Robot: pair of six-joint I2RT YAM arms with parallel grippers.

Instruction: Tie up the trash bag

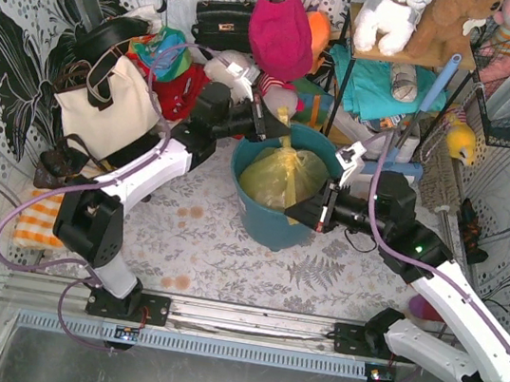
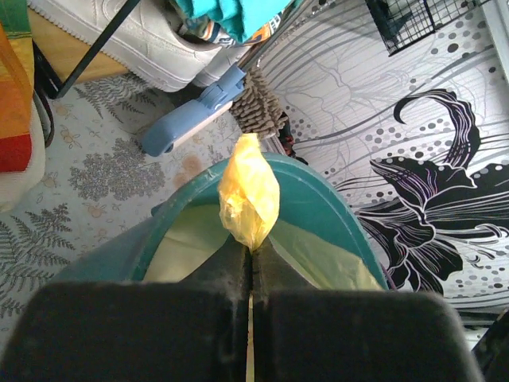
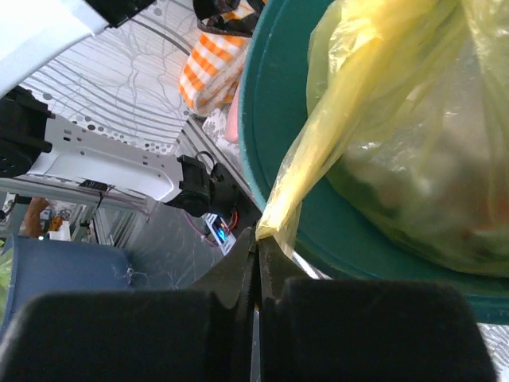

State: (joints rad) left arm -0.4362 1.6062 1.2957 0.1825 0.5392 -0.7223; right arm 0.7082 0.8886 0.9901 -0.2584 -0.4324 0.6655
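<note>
The yellow-green trash bag (image 1: pixel 286 178) sits inside the teal round bin (image 1: pixel 274 223) at the table's middle. My left gripper (image 1: pixel 273 123) is shut on a gathered flap of the bag (image 2: pixel 248 199) at the bin's far rim, and the flap stands up past the fingertips. My right gripper (image 1: pixel 298 212) is shut on a twisted strip of the bag (image 3: pixel 298 183) pulled over the bin's near right rim. The bag's body with pale crumpled contents (image 3: pixel 413 159) fills the bin (image 3: pixel 274 119).
A cream tote bag (image 1: pixel 104 106) with dark straps stands at the left. A shelf (image 1: pixel 400 54) with plush toys and cloths stands behind the bin. A blue-handled mop (image 2: pixel 199 111) lies beyond the bin. An orange checked cloth (image 1: pixel 34 221) lies at front left.
</note>
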